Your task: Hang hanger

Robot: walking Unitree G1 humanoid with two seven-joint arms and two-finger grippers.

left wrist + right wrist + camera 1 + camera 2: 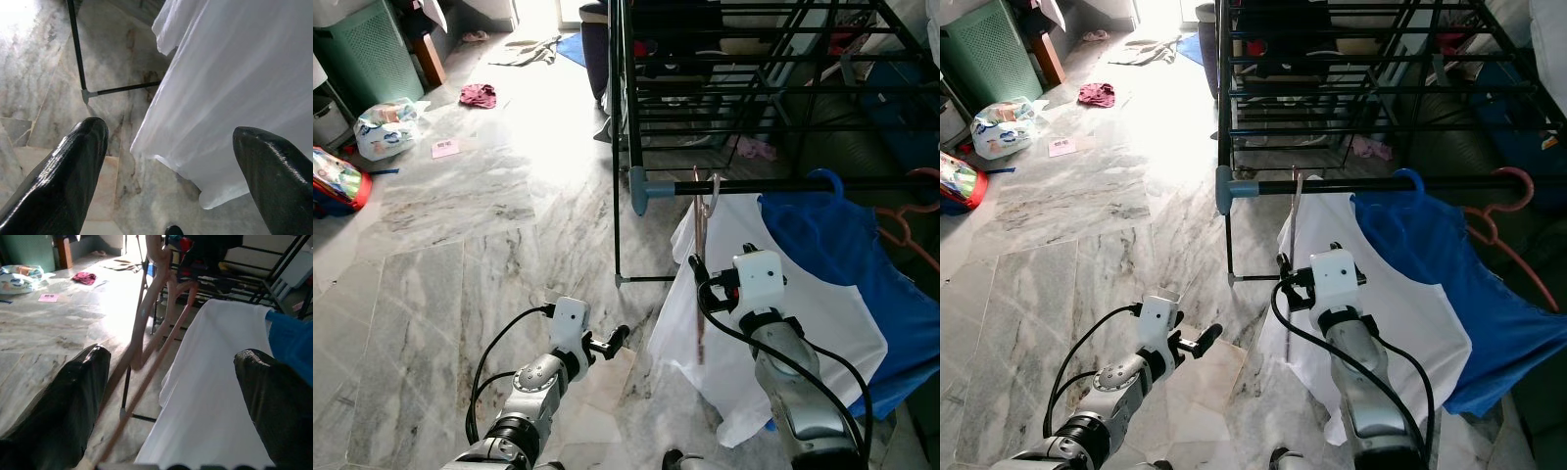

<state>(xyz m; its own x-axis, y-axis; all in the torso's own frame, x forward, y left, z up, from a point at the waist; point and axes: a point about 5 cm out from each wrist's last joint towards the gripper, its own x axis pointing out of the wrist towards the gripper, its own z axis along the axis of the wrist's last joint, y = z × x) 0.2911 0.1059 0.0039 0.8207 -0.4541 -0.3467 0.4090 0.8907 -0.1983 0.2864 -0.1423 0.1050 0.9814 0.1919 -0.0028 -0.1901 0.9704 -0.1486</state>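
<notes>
Here, slim pink hanger (702,257), veined marble floor (460,255)

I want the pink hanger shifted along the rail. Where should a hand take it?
Grip the pink hanger on its long bare arm below the hook, coming from the robot's own side. It hangs edge-on, and the white shirt crowds its right.

Sunlit marble floor (460,255), green basket (372,49)

The white shirt (773,323) and blue shirt (842,255) fill the rail (754,185) past the pink hanger (702,235). The rack's black bars (724,88) crowd behind. The floor (460,264) on the left is open.
</notes>
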